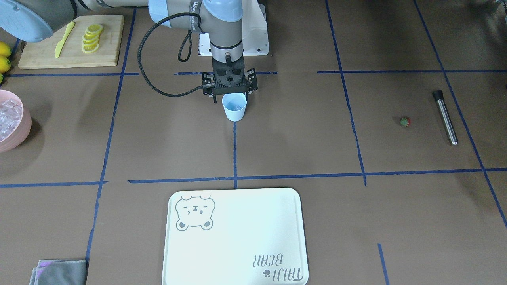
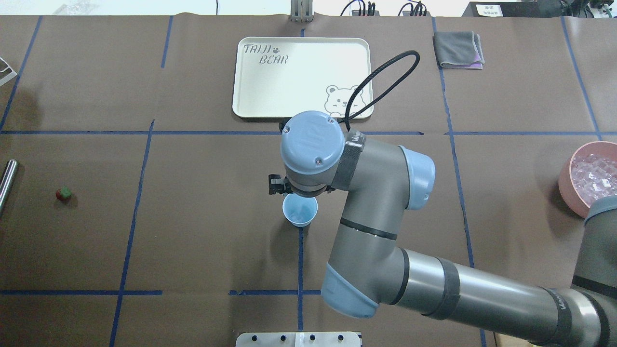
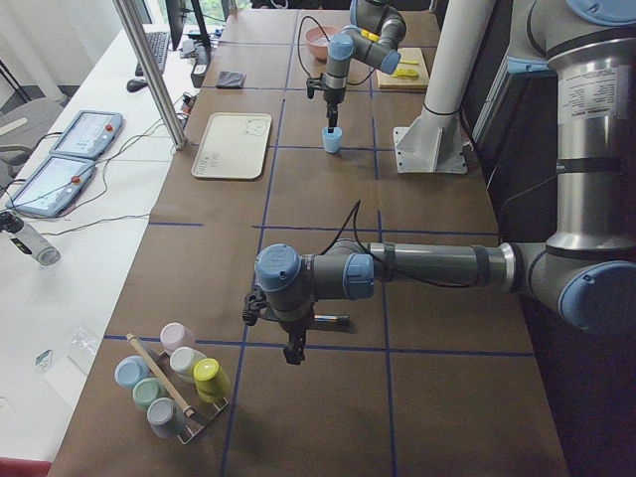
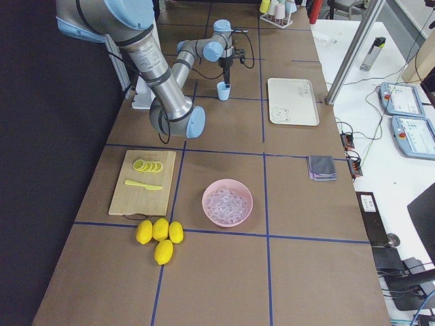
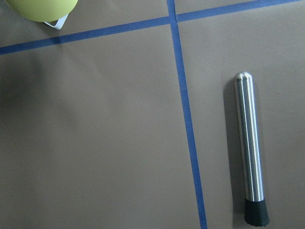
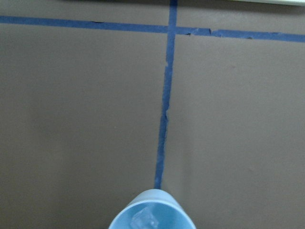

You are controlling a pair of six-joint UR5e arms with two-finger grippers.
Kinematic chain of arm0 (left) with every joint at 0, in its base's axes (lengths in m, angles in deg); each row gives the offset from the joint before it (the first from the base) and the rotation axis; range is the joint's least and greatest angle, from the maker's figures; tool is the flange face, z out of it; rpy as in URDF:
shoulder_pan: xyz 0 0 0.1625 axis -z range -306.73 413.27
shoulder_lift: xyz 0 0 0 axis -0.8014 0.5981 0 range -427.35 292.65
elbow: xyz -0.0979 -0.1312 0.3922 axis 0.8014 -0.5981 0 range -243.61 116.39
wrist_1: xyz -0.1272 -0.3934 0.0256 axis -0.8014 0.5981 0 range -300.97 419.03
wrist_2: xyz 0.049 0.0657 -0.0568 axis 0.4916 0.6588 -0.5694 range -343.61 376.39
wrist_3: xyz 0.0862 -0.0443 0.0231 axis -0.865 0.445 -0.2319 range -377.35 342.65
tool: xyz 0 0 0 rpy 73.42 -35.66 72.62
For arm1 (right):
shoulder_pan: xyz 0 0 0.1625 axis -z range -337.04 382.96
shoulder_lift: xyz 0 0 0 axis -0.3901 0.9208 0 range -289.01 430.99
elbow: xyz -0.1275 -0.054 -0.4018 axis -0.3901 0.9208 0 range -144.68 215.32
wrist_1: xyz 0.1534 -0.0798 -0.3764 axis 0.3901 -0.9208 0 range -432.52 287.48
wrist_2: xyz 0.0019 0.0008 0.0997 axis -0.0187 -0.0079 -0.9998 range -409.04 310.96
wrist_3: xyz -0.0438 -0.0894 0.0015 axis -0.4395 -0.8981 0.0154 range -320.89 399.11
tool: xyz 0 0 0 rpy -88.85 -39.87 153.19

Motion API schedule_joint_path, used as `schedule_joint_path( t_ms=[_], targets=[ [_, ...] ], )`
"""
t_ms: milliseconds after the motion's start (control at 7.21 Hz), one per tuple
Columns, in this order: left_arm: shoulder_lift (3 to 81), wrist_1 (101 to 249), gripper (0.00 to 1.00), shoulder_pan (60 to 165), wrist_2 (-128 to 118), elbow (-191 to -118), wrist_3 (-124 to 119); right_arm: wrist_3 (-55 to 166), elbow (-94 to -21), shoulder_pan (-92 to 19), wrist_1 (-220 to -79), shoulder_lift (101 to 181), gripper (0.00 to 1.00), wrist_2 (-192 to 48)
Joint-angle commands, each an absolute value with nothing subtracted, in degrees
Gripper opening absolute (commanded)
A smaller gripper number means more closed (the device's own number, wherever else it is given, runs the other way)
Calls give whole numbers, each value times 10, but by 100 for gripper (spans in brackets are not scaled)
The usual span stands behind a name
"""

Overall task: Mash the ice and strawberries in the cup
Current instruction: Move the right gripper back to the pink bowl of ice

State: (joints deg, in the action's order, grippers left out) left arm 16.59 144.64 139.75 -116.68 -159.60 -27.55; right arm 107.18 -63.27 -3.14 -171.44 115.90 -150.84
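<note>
Overhead exterior: cup on blue-taped table

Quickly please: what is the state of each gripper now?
Left gripper: holding nothing; open or closed cannot be told.
Right gripper: open, holding nothing, above the cup.

A robotics lab: blue-taped grid table, teach pendants on the side bench.

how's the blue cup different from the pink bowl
The cup is small, pale blue and tapered; the bowl is large, pink and rounded. The cup holds little ice; the bowl is full of cubes. The cup stands mid-table; the bowl sits far to the robot's right. Both stand upright, open-topped.
</note>
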Motion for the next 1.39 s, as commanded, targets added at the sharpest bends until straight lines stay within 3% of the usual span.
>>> schedule_joint_path(
  t_ms=[0,277,693,1248],
  targets=[
    [166,1446,100,1398,-1167,-1595,-275,1008,-722,-94,-1716,1246,99,-1560],
    [166,1446,100,1398,-1167,-1593,-275,868,-795,-160,-1709,1369,99,-1597],
    [166,1446,100,1398,-1167,-1594,-275,598,-826,-317,-1708,1516,99,-1714],
    [166,1447,100,1398,-1167,-1595,-275,439,-791,-430,-1543,1700,99,-1790]
  ],
)
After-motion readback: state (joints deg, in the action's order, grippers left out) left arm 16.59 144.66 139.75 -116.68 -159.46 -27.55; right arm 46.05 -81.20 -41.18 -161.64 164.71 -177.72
